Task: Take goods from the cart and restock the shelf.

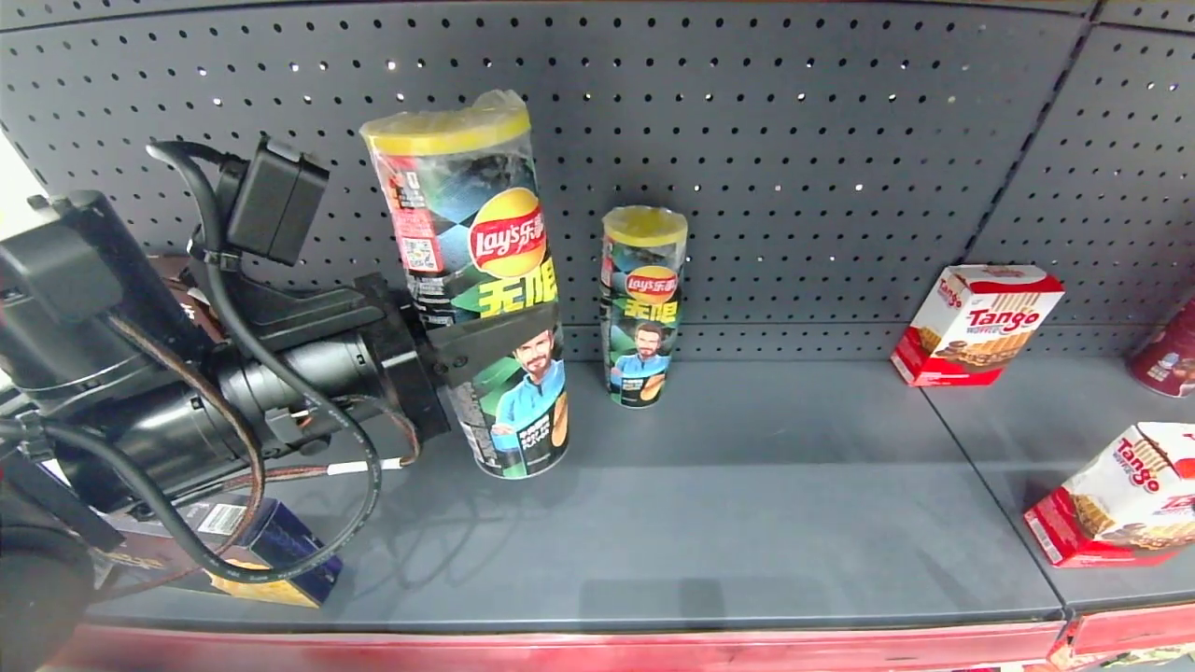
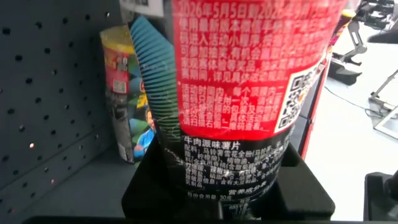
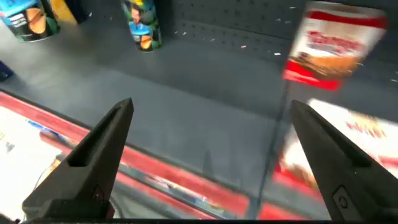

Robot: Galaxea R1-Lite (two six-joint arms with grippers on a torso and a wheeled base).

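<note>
Gripping the chip can (image 1: pixel 467 215) at mid-height, your left gripper (image 1: pixel 493 343) had it upright, with the long axis near vertical and the base above the shelf (image 1: pixel 747 495), nearer you and left of the second can (image 1: pixel 642 308). Your right gripper (image 3: pixel 211 111) hung spread and empty, well apart.

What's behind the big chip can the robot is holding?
The grey pegboard wall, and a second chip can standing farther back on the shelf. The held can covers the bit of wall straight behind it.
</note>
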